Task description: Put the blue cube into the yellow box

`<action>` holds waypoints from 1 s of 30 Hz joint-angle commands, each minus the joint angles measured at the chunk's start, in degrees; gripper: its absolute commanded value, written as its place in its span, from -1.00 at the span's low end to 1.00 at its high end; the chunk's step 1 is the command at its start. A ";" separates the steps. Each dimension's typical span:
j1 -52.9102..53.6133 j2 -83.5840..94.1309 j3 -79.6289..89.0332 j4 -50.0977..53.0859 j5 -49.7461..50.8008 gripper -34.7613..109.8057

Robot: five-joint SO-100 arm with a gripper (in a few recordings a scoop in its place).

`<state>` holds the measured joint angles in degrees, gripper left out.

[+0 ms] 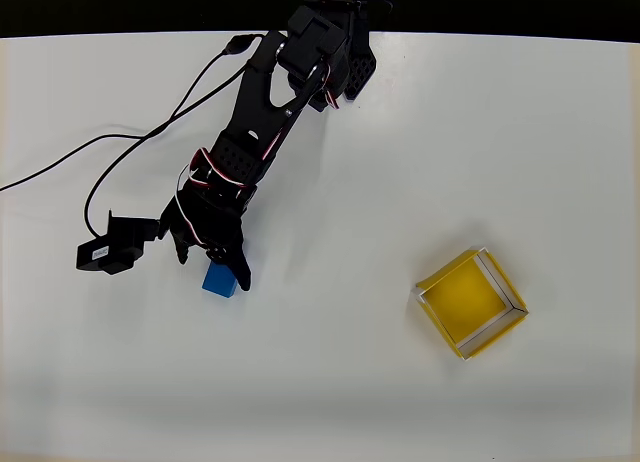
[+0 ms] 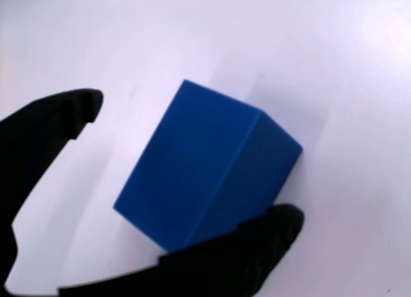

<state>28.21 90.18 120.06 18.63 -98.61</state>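
Arm: the black arm reaches from the top of the white table down toward the lower left, seen from overhead.
Claw: the gripper is down at the blue cube in the overhead view. In the wrist view the gripper is open wide, with one black finger on the left and the other finger at the bottom right.
Hold: the cube sits between the two fingers. The bottom right finger is right up against the blue cube (it may be touching, I cannot tell). The left finger is apart from it, with white table showing in the gap.
Cube: it lies on the table, turned at a slant to the fingers.
Box: the yellow box sits on the table far off to the right of the cube in the overhead view. It is open on top, and its floor is bare yellow.
Wires: black cables run across the table on the left side of the arm.
Camera: a small black block sticks out to the left of the claw.
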 commanded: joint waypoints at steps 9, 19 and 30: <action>0.00 -2.46 -4.83 -5.54 -2.11 0.09; -1.41 -2.72 -1.23 -11.87 -5.62 -0.18; -8.61 8.44 5.62 -15.38 -6.06 -0.27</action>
<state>21.71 88.24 125.07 5.36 -103.71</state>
